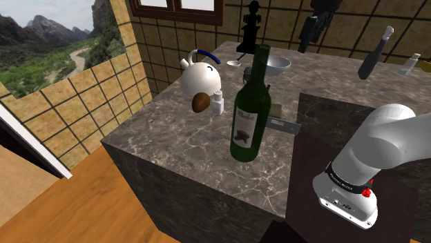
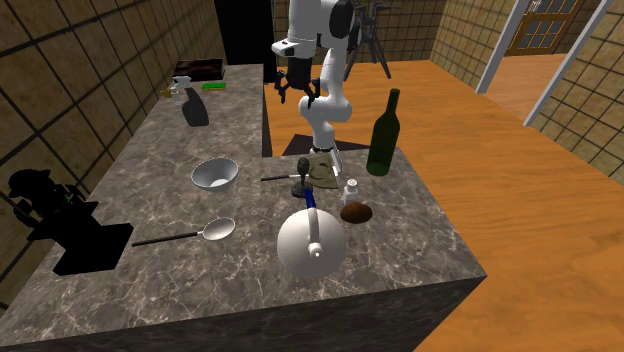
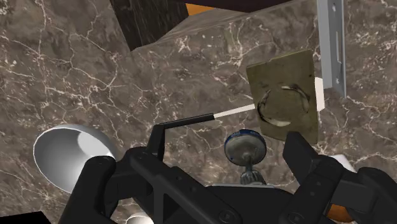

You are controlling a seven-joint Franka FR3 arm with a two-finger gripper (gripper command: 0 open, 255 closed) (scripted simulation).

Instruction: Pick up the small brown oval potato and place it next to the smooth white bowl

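Room: tiled walls, a wooden floor, and a mountain landscape seen through an opening at the shoulder view's left.
Desk: a dark marble-patterned desk (image 1: 173, 145), on which the kettle, bottle, bowl and smaller pieces are carried.
Potato: a small brown oval potato (image 2: 356, 212), laid on the desk just beside a small white shaker (image 2: 351, 190) and near a white kettle (image 2: 312, 243), close to the desk's edge at the second exterior view's right.
Bowl: a smooth white bowl (image 2: 215, 175), upright, well apart from the potato, with bare marble seen around it.
Other stock: a green wine bottle (image 2: 382, 135), upright, and a ladle (image 2: 215, 230), laid flat.
Gripper: the gripper (image 2: 298, 90) is held high over the desk's middle, well apart from the potato.
Fingers: spread wide, nothing held between them.
Progress: nothing is judged done, and the potato is not yet grasped. The approach, grasp, lift, carry and set-down beside the bowl are left.
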